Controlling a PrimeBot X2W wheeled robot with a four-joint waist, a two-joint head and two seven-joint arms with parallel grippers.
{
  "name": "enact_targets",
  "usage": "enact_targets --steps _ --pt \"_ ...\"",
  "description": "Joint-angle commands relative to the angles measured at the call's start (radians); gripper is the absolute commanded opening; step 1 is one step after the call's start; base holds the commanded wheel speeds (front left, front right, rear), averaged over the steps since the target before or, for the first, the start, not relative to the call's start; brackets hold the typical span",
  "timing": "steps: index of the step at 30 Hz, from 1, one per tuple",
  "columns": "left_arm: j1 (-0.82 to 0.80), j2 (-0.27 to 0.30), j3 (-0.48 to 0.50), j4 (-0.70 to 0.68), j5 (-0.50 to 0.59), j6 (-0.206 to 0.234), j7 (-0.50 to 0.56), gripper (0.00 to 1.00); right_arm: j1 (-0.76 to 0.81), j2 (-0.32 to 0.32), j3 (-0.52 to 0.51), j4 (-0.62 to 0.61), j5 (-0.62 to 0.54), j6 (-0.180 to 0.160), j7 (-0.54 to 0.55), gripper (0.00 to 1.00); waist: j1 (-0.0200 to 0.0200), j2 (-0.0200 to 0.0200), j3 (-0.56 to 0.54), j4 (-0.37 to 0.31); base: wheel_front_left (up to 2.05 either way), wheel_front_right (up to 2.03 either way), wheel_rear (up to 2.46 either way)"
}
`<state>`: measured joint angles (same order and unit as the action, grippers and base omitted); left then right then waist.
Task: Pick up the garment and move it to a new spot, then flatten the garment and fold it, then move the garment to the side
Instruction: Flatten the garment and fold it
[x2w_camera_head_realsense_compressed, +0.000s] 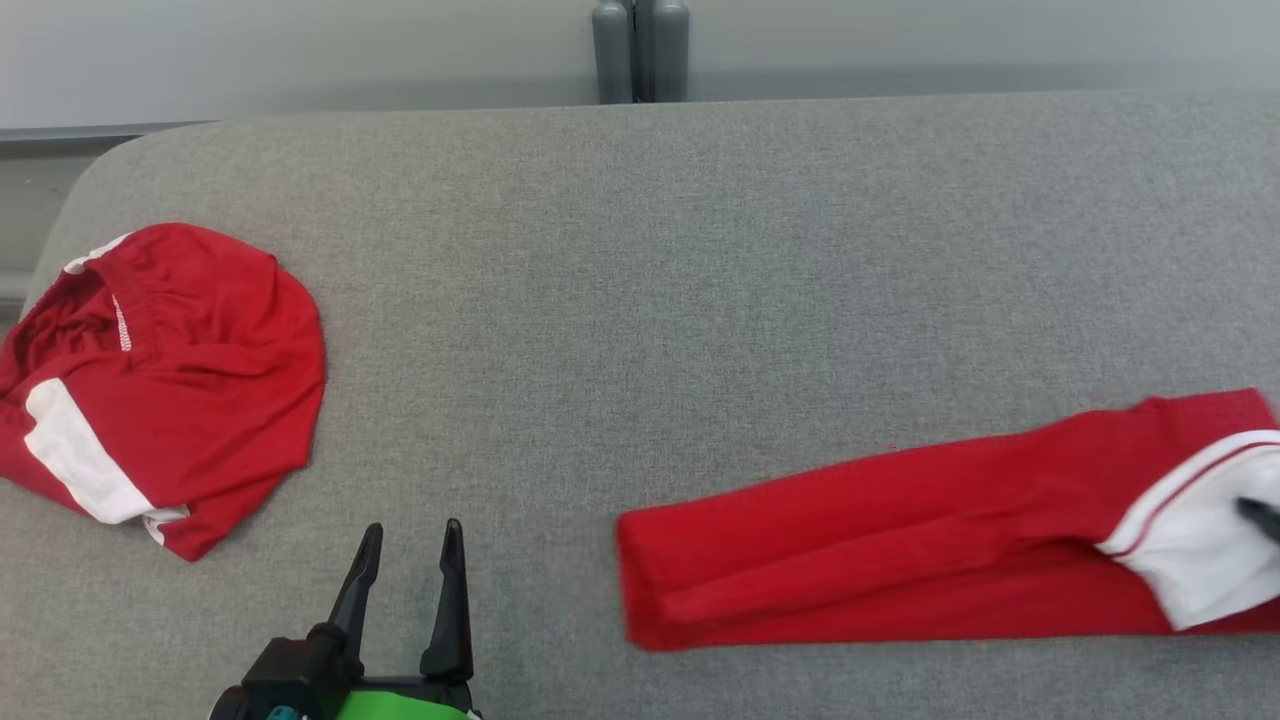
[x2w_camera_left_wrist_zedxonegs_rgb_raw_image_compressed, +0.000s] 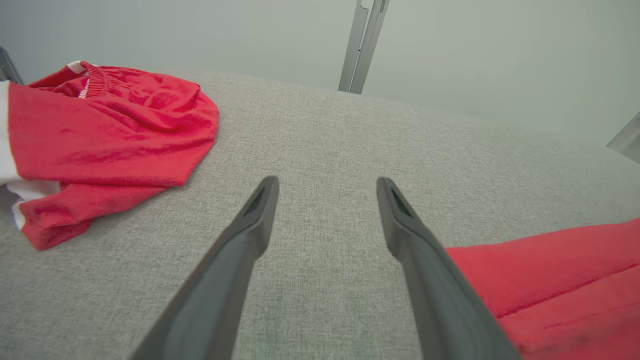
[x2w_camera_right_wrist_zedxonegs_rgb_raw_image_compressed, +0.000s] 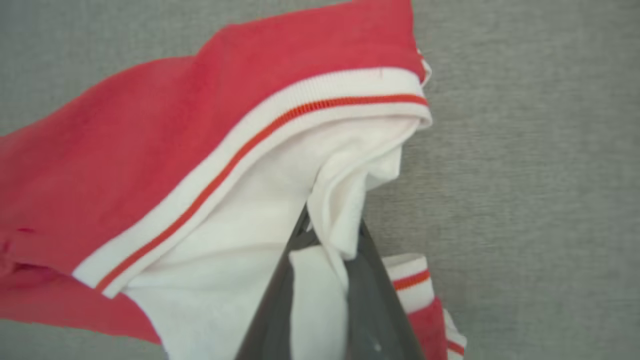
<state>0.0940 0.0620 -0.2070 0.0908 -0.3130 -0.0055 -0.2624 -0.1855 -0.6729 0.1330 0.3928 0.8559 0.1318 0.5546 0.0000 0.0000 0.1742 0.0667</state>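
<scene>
The wide grey surface (x2w_camera_head_realsense_compressed: 640, 250) is of rough matt woven cloth, the long folded red garment (x2w_camera_head_realsense_compressed: 880, 540) with its ribbed white band (x2w_camera_right_wrist_zedxonegs_rgb_raw_image_compressed: 280, 120) and the crumpled red garment (x2w_camera_head_realsense_compressed: 200, 370) are of soft matt knit cloth, and the dark fingers (x2w_camera_left_wrist_zedxonegs_rgb_raw_image_compressed: 235, 260) of the left claw (x2w_camera_left_wrist_zedxonegs_rgb_raw_image_compressed: 327, 182) look like smooth matt plastic.

grey fabric table (x2w_camera_head_realsense_compressed: 640, 300) | crumpled red garment (x2w_camera_head_realsense_compressed: 170, 380) left | long red garment (x2w_camera_head_realsense_compressed: 880, 540) right

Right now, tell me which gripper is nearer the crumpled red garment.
Left. The left gripper hangs open just right of the crumpled red garment, not touching; the right gripper is far right, shut on the folded red garment.
</scene>
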Motion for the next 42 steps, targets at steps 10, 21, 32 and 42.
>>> enact_targets --steps 10,21,32,42 --pt "0.043 -0.011 0.013 0.013 -0.015 -0.014 -0.003 1.00 0.118 -0.266 -0.234 -0.013 0.077 -0.001 -0.006 0.00 0.0000 0.0000 -0.019 0.022 0.00 0.00 0.00" --pt "0.008 -0.011 -0.028 0.034 -0.040 0.006 -0.003 1.00 0.092 -0.076 0.151 -0.507 0.048 -0.001 0.040 0.00 0.0000 0.0000 -0.013 -0.016 0.00 0.00 0.00" --pt "-0.013 -0.011 -0.029 0.055 -0.056 0.015 -0.003 1.00 0.053 0.119 0.339 -0.402 -0.060 -0.001 -0.075 0.00 0.0000 0.0000 -0.009 0.022 0.00 0.00 0.00" --pt "0.002 -0.011 -0.013 0.060 -0.066 0.014 -0.003 1.00 0.094 0.131 0.364 -0.415 -0.101 -0.001 -0.101 0.00 0.0000 0.0000 -0.016 0.010 0.00 0.00 0.00"
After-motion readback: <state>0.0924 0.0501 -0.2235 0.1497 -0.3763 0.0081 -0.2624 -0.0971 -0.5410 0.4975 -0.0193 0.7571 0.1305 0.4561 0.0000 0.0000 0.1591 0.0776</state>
